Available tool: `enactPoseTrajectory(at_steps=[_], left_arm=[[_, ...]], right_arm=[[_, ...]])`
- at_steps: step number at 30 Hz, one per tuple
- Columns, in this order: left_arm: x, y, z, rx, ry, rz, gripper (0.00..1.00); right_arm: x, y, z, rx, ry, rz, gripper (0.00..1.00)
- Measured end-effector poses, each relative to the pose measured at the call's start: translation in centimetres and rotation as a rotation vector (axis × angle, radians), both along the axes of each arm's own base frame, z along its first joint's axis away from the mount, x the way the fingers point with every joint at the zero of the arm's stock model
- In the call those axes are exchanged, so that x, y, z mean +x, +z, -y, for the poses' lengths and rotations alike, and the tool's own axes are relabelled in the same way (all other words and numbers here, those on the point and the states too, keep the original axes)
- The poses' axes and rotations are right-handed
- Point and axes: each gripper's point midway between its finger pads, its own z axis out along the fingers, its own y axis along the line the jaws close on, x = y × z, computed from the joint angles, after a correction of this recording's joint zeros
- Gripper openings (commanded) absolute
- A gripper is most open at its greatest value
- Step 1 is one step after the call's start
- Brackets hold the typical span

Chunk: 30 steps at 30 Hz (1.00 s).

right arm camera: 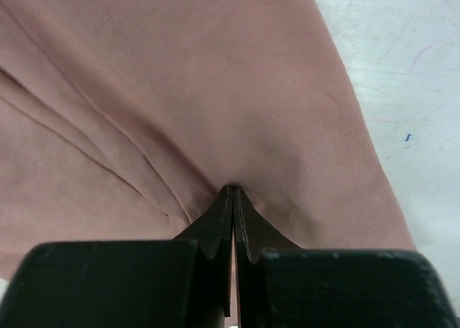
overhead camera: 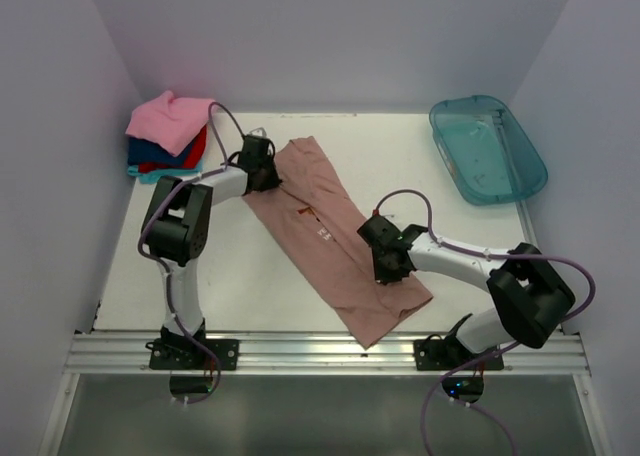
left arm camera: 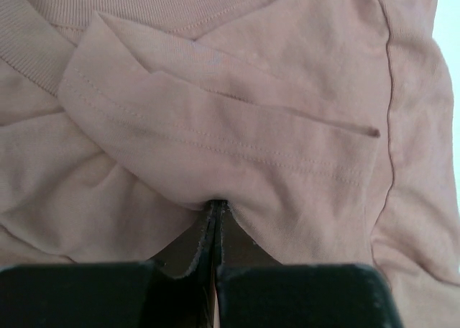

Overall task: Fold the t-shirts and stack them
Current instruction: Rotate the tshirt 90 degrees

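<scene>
Pink-brown tee pinched by left gripper, right gripper; folded stack only overhead.

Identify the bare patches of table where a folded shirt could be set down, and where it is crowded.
Free: the table between the pink-brown tee and the teal tub; also the near-left stretch between the left arm and the tee. Crowded: the far-left corner, where the folded stack, left gripper and tee meet, and near right, around the right gripper.
</scene>
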Motion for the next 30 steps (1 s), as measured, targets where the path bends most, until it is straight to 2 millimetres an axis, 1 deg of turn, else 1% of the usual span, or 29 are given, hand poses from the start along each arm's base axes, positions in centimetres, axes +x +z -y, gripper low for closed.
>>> enactPoseTrajectory(at_steps=[4, 8, 13, 16, 21, 24, 27, 30], left_arm=[[3.2, 0.1, 2.5, -0.043, -0.063, -0.015, 0.0], [5.5, 0.1, 4.7, -0.092, -0.133, -0.024, 0.0], [7.8, 0.2, 7.4, -0.155, -0.23, -0.03, 0.0], [8.7, 0.2, 8.5, -0.187, -0.277, -0.029, 0.0], [10.1, 0.4, 10.1, -0.241, -0.335, -0.022, 0.0], [10.6, 0.4, 10.8, -0.27, -0.361, -0.021, 0.0], [10.9, 0.5, 11.3, -0.299, -0.387, -0.017, 0.0], [11.0, 0.5, 11.4, -0.321, -0.4, -0.018, 0.0]], right_arm=[[-0.6, 0.0, -0.5, 0.035, 0.01, -0.026, 0.0], [-1.1, 0.0, -1.2, 0.068, 0.019, -0.052, 0.0], [-1.3, -0.1, -2.4, 0.111, 0.019, -0.078, 0.0], [-1.5, 0.0, -3.8, 0.134, 0.03, -0.094, 0.0], [-2.2, 0.0, -6.8, 0.162, 0.084, -0.109, 0.0], [-2.6, 0.1, -8.4, 0.179, 0.112, -0.106, 0.0], [-3.2, 0.1, -9.4, 0.192, 0.129, -0.108, 0.0], [-3.9, 0.2, -9.9, 0.202, 0.139, -0.121, 0.0]])
